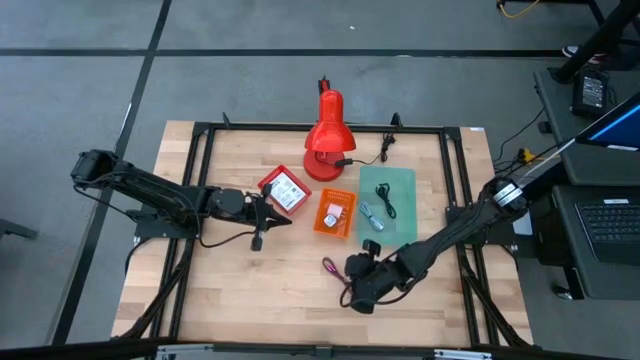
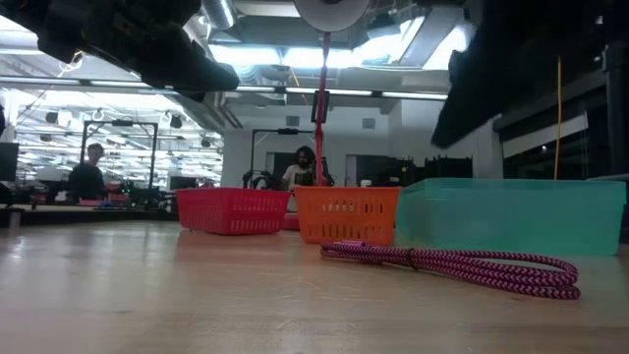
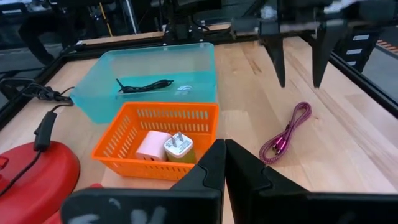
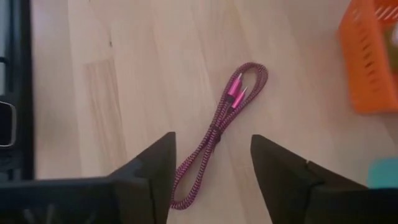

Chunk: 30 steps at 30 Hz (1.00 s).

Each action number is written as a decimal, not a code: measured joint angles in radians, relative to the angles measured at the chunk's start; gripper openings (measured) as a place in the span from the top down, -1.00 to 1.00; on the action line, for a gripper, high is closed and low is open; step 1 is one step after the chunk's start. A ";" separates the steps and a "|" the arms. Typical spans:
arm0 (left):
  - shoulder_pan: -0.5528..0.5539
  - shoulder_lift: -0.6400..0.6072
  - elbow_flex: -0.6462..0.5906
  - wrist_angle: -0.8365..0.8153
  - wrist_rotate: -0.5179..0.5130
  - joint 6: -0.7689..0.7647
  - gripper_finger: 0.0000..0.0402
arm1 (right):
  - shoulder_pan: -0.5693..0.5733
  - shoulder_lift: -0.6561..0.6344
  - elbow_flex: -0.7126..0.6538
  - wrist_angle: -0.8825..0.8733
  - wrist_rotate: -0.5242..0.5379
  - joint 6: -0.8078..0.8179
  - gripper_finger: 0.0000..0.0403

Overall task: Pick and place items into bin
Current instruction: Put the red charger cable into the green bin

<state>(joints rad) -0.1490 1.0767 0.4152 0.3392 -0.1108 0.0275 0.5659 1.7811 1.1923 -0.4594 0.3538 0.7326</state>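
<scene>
The high view is looking straight down on the whole table (image 1: 240, 300); the low view is skimming its surface. The right wrist view is sitting close, the left farther back, both sharing the maroon cord loop (image 4: 219, 127).

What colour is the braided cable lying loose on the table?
Magenta-and-black braid with pink metallic plugs; the cable shows best in the right wrist view.

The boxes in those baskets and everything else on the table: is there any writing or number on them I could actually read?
None can be read.
White box in the red basket: printed marks, too small to read.
Pink and white items in the orange basket: nothing legible.
Laptop beside the table: keys too small to read.
</scene>
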 joint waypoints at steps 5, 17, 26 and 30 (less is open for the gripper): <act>0.000 0.000 0.000 -0.003 0.000 -0.007 0.97 | 0.000 0.073 0.000 0.039 -0.014 0.023 0.10; 0.000 0.000 0.000 -0.007 0.000 -0.013 0.97 | 0.000 0.184 0.000 0.062 -0.061 0.128 0.21; 0.000 0.000 0.000 -0.008 0.000 -0.019 0.97 | 0.001 0.228 0.005 0.074 -0.026 0.153 0.21; 0.000 0.000 0.000 -0.008 0.000 -0.019 0.97 | 0.001 0.230 0.005 0.071 -0.026 0.153 0.21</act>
<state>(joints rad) -0.1490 1.0767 0.4152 0.3313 -0.1104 0.0090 0.5671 2.0113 1.1976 -0.3885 0.3275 0.8860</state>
